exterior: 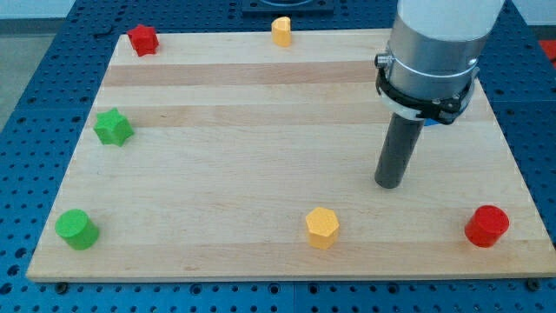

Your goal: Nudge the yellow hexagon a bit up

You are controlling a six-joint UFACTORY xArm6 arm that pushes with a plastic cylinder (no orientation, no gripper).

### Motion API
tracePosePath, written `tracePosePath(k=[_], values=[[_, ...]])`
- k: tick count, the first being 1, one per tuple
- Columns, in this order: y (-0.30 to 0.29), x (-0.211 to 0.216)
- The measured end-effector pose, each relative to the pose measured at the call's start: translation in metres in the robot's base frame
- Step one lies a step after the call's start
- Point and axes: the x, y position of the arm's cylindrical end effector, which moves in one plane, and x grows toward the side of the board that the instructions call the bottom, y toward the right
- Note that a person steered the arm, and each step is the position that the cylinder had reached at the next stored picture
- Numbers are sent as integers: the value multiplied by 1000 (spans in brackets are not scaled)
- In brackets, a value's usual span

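Note:
The yellow hexagon [321, 227] lies near the view's bottom edge of the wooden board [261, 130], a little right of centre. My tip [388, 185] rests on the board up and to the right of the hexagon, clearly apart from it. The dark rod rises from the tip into the grey arm at the view's top right.
A second yellow block [281, 30] sits at the top edge. A red star [142, 39] is at top left, a green star [113, 127] at left, a green cylinder [76, 229] at bottom left, a red cylinder [486, 226] at bottom right.

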Motion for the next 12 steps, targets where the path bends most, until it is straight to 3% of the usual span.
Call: tracePosePath(k=[2, 6, 9, 12], values=[[-1, -3], [-73, -89], [-68, -91], [-79, -42]])
